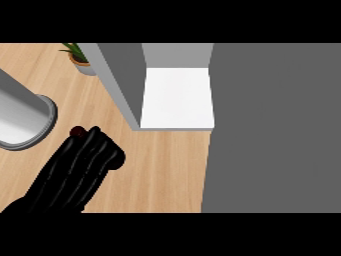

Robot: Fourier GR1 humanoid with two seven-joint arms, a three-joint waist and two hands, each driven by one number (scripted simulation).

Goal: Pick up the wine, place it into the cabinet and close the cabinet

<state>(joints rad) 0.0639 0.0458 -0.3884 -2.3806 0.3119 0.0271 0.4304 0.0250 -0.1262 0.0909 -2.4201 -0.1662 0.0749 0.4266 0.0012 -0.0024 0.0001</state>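
counter: light wood top, grain running across | potted plant: green leaves in a light grey pot, at the far edge of the counter, only partly in view | large grey cylinder: comes in from the left, its rimmed end rests near the counter's left side

The open cabinet shows a white interior; the wine shows only a dark red tip.
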